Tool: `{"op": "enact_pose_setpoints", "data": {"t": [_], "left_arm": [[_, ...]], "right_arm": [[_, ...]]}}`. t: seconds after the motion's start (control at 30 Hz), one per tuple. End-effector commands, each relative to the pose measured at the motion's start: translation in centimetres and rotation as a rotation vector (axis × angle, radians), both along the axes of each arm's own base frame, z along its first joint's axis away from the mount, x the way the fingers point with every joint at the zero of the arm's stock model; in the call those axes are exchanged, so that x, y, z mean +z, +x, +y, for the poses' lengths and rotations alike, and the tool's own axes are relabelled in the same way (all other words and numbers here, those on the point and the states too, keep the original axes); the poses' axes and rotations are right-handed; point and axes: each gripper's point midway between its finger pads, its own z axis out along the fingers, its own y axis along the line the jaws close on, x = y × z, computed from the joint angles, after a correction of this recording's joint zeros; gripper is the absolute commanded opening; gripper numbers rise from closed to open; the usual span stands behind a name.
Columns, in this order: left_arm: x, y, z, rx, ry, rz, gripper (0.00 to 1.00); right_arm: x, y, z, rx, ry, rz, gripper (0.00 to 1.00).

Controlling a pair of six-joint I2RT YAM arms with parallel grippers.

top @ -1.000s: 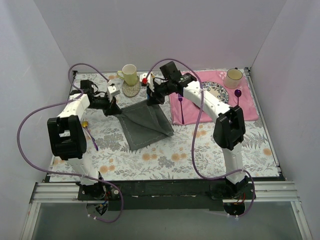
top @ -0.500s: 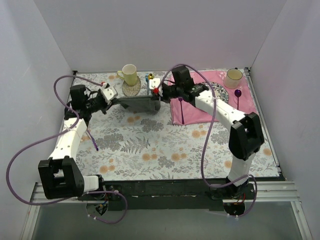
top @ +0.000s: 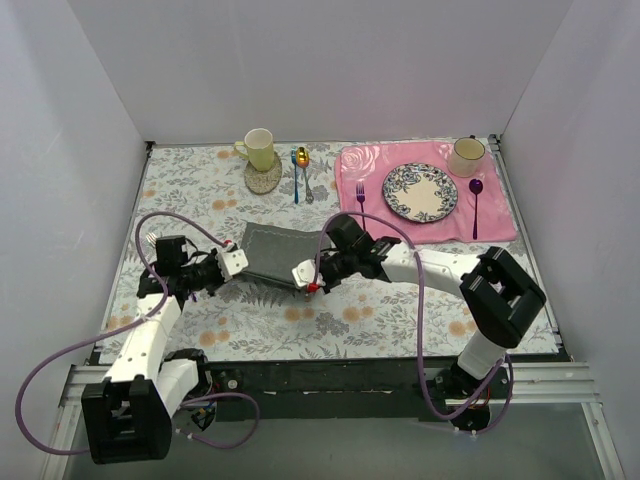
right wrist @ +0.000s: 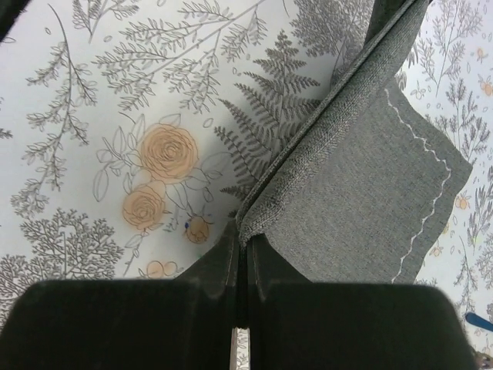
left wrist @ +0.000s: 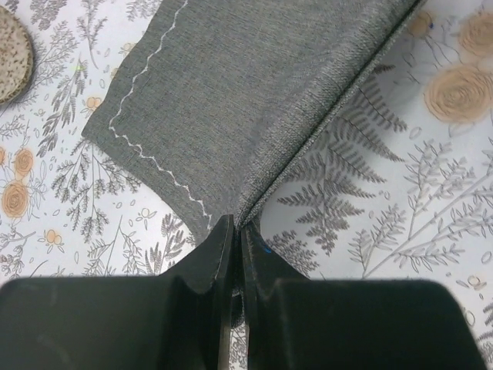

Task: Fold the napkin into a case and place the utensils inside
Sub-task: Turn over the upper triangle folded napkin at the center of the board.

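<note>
The napkin (top: 272, 254) now lies at the middle of the table (top: 400, 310), away from its far edge: a grey woven rectangle, seemingly doubled, near corners pinched by the left gripper (top: 241, 264) and right gripper (top: 306, 282).

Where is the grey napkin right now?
In the top view the napkin lies folded left of centre, its near corners pinched by the left gripper and right gripper.

We see plain pale walls (top: 330, 60) enclosing a floral tablecloth (top: 330, 320) mid-frame, with a metal rail (top: 545, 383) along the bottom edge.
</note>
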Motion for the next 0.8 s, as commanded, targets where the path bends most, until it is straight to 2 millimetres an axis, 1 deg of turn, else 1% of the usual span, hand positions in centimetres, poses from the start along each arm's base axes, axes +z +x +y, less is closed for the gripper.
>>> {"op": "enact_pose_setpoints", "data": {"t": [0.0, 0.03, 0.1, 0.17, 0.2, 0.23, 0.27, 0.3, 0.33, 0.37, 0.4, 0.43, 0.47, 0.5, 0.53, 0.57, 0.6, 0.63, 0.67, 0.7, 0.73, 0.77], "left_arm": [[-1.3, -1.2, 1.9, -0.001, 0.14, -0.04, 0.0], [-1.5, -1.3, 2.0, 0.0, 0.141, -0.034, 0.0], [-2.3, -1.9, 2.0, -0.004, 0.148, -0.006, 0.0], [-2.6, -2.1, 2.1, -0.004, 0.155, 0.014, 0.0], [-2.7, -2.6, 2.1, -0.028, 0.169, 0.033, 0.02], [-2.9, -3.0, 2.0, -0.037, 0.164, 0.064, 0.14], [-3.1, -3.7, 1.8, -0.043, 0.151, 0.108, 0.23], [-2.9, -3.9, 1.6, -0.043, 0.135, 0.125, 0.28], [-2.1, -3.8, 1.1, -0.052, 0.101, 0.14, 0.34], [-1.9, -4.3, 0.8, -0.059, 0.081, 0.173, 0.38], [-1.4, -4.2, 0.5, -0.063, 0.059, 0.176, 0.43], [-0.3, -3.8, 0.1, -0.058, 0.027, 0.172, 0.48], [0.0, -4.1, -0.1, -0.064, 0.014, 0.186, 0.61], [0.4, -4.1, -0.3, -0.07, 0.003, 0.184, 0.65], [1.2, -3.7, -0.4, -0.072, -0.002, 0.168, 0.66], [1.7, -3.8, -0.5, -0.078, -0.012, 0.16, 0.67], [2.1, -3.7, -0.6, -0.081, -0.017, 0.152, 0.68], [2.5, -3.7, -0.8, -0.09, -0.025, 0.142, 0.69], [3.2, -3.4, -1.0, -0.098, -0.03, 0.124, 0.7], [3.3, -3.3, -1.1, -0.104, -0.035, 0.127, 0.71], [3.4, -3.2, -1.2, -0.117, -0.028, 0.127, 0.71], [3.0, -3.3, -1.2, -0.135, -0.006, 0.134, 0.71]], "right_arm": [[0.9, -1.7, -0.5, 0.021, 0.004, -0.02, 0.01], [0.6, -2.3, -0.5, 0.03, -0.002, -0.013, 0.01], [0.4, -2.5, -0.4, 0.025, -0.013, 0.0, 0.01], [0.4, -2.8, -0.1, 0.027, -0.021, 0.014, 0.01], [0.2, -3.1, -0.1, 0.034, -0.031, 0.022, 0.01], [0.2, -3.4, -0.1, 0.04, -0.033, 0.022, 0.01], [-0.1, -3.7, 0.0, 0.045, -0.037, 0.027, 0.01], [-0.1, -3.8, 0.0, 0.046, -0.039, 0.028, 0.01], [-0.3, -4.3, 0.2, 0.057, -0.044, 0.033, 0.01], [-0.4, -4.6, 0.3, 0.056, -0.05, 0.042, 0.01], [-0.5, -4.7, 0.3, 0.056, -0.052, 0.047, 0.09], [-0.4, -5.2, 0.3, 0.064, -0.052, 0.053, 0.22], [0.0, -5.4, 0.3, 0.066, -0.043, 0.052, 0.37], [0.4, -5.6, 0.3, 0.058, -0.039, 0.065, 0.62], [0.9, -5.8, 0.3, 0.053, -0.028, 0.066, 0.68], [2.2, -5.7, 0.4, 0.045, -0.002, 0.058, 0.73], [2.7, -5.6, 0.2, 0.008, -0.003, 0.075, 0.77], [3.7, -5.0, 0.3, -0.019, 0.01, 0.07, 0.78], [4.5, -4.9, -0.3, -0.048, 0.004, 0.087, 0.78], [5.3, -4.7, -0.6, -0.071, 0.012, 0.114, 0.78], [6.2, -3.5, -1.6, -0.164, 0.021, 0.198, 0.77], [6.4, -2.8, -2.3, -0.213, 0.017, 0.257, 0.75]]}}
